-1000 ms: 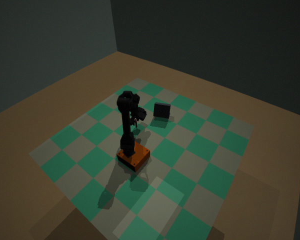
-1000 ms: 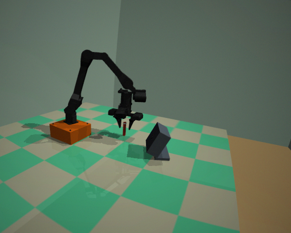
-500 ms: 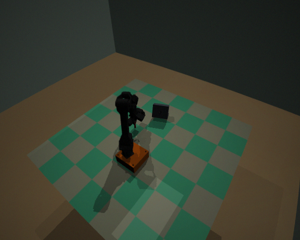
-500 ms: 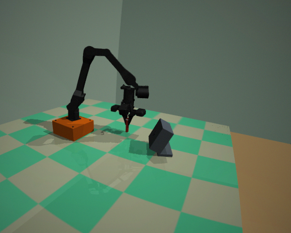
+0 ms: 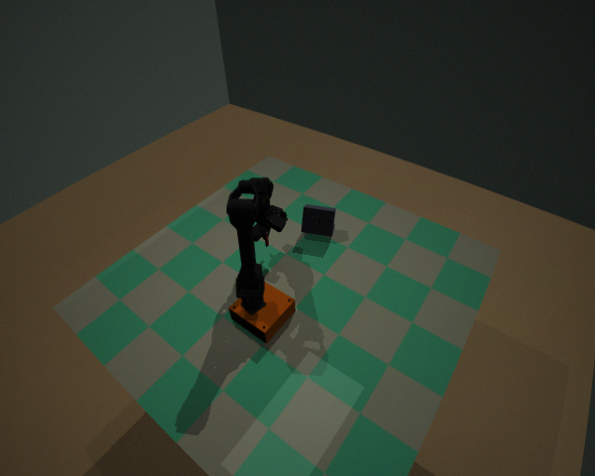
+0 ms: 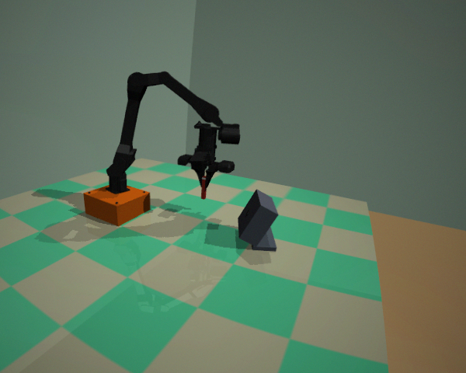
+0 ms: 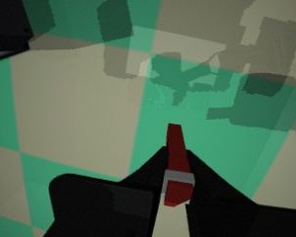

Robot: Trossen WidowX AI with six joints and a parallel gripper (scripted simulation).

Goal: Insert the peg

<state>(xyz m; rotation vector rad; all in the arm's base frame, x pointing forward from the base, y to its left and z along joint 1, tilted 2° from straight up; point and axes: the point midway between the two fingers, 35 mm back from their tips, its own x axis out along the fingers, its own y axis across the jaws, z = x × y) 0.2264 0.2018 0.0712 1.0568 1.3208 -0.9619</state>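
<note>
While fingers clamp it, red peg [image 7: 177, 148] hangs unlabelled.

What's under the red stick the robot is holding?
Under the red peg lies only the checkered floor, green and tan squares with dark shadows. The gripper pinches the peg near its grey band, so the fingers cover its sides there.

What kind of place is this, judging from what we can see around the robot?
Probably a bare robot test cell, not a home or workshop. A green and beige checkered mat lies on a brown floor between plain grey walls, holding only the arm's orange base and a sloped panel.
</note>
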